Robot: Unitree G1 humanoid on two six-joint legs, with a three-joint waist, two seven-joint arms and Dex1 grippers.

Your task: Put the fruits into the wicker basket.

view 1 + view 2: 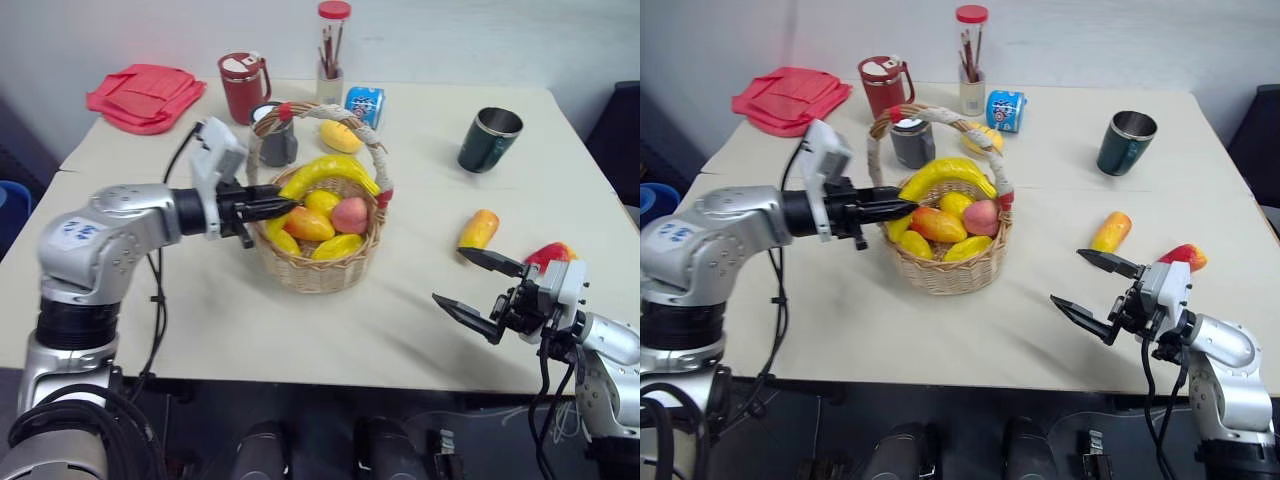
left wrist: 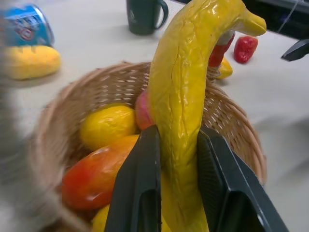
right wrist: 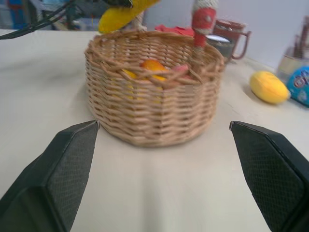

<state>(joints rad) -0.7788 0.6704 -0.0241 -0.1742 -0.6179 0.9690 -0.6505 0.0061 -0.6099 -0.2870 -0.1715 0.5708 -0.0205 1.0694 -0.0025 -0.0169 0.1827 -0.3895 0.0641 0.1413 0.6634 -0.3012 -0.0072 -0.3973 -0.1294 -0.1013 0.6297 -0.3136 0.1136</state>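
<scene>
My left gripper [image 1: 281, 208] is shut on a curved yellow banana [image 1: 330, 172], held above the near-left rim of the wicker basket [image 1: 318, 270]. In the left wrist view both black fingers [image 2: 140, 193] clamp the banana [image 2: 181, 111]. Several fruits lie in the basket, among them a red-orange one [image 1: 309, 224] and a pink one [image 1: 350, 214]. On the table to the right lie a yellow-orange mango [image 1: 478, 229] and a red-orange pointed fruit [image 1: 548, 254]. My right gripper [image 1: 450, 275] stands open and empty, raised above the table's front right, just in front of those two. A yellow fruit [image 1: 340, 135] lies behind the basket.
A dark green cup [image 1: 489, 139] stands at the back right. Along the back are a red mug [image 1: 244, 87], a grey cup [image 1: 275, 135], a pen holder [image 1: 331, 50], a blue can [image 1: 364, 103] and a red cloth [image 1: 146, 96].
</scene>
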